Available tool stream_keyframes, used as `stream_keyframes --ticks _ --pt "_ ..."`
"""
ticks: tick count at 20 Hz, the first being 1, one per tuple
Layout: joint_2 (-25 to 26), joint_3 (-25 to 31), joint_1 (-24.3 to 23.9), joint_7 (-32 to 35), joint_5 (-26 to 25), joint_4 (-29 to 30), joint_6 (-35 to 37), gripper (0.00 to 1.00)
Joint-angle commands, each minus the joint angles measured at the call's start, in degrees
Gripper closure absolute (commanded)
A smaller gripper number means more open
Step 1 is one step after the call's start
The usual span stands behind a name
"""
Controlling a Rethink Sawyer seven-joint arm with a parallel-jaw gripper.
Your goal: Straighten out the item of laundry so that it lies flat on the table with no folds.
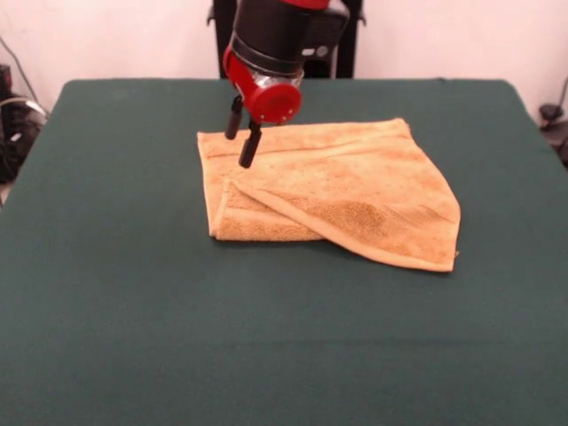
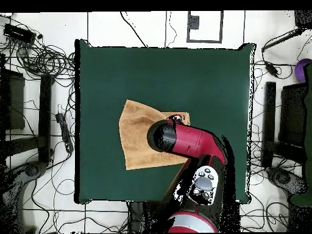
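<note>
My gripper (image 1: 241,131) hangs from my red and black arm (image 1: 277,44) over the far left corner of the small golden-tan terry-cloth towel (image 1: 346,191). My two black fingers (image 1: 249,146) point downward and stand fully open, holding nothing. In the front view the tip of the nearer one shows against the cloth just inside the towel's far hem, the other against the edge of that corner; whether either tip touches the terry I cannot tell.

The towel lies on the large dark green matte table (image 1: 133,311), somewhat toward the far side and about midway between left and right. It is not flat. Along its near left part a flap is folded over, so that a hemmed edge runs diagonally from near the left side down toward the near right corner, with a doubled layer showing beneath it at the near left. The near right corner juts out toward the camera in a point. A woven band runs parallel to the far hem.

From overhead, my arm (image 2: 189,143) reaches across from the base and covers much of the towel (image 2: 135,137), leaving its one end and a strip of its edge showing on the green table (image 2: 122,73). My gripper is hidden beneath the arm there.
</note>
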Motion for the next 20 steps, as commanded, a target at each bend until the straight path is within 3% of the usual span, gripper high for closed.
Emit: stream_keyframes --ticks 1,20 --pt "5.2 5.4 0.0 7.5 2.6 3.3 -3.1 0.00" --pt "10.5 8.4 -0.6 10.1 7.2 4.5 -12.2 0.00"
